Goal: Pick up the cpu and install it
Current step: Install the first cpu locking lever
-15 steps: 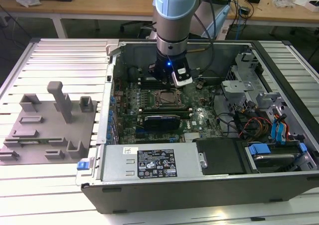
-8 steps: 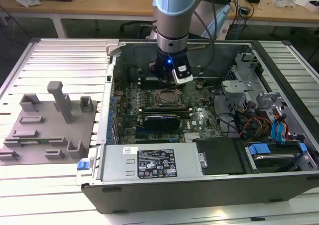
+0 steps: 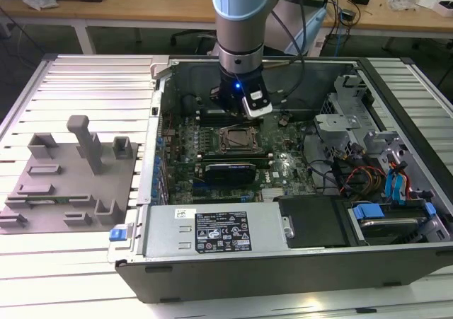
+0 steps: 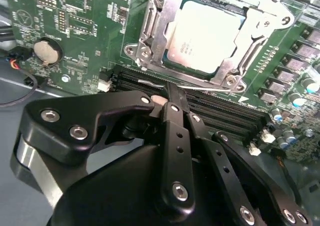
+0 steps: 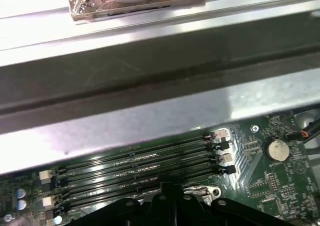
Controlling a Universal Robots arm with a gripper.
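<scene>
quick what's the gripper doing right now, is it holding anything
Gripper: shut, holding nothing, hovering beside the socket frame with the cpu seated inside.

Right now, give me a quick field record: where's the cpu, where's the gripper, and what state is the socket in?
cpu: seated flat in the socket, pale metal top up
socket frame: metal frame surrounds the chip, on the green motherboard
gripper: empty, above the memory slots beside the socket
arm: reaches down into the open computer case
grey moulded tray: outside the case, on the exterior view's left
</scene>
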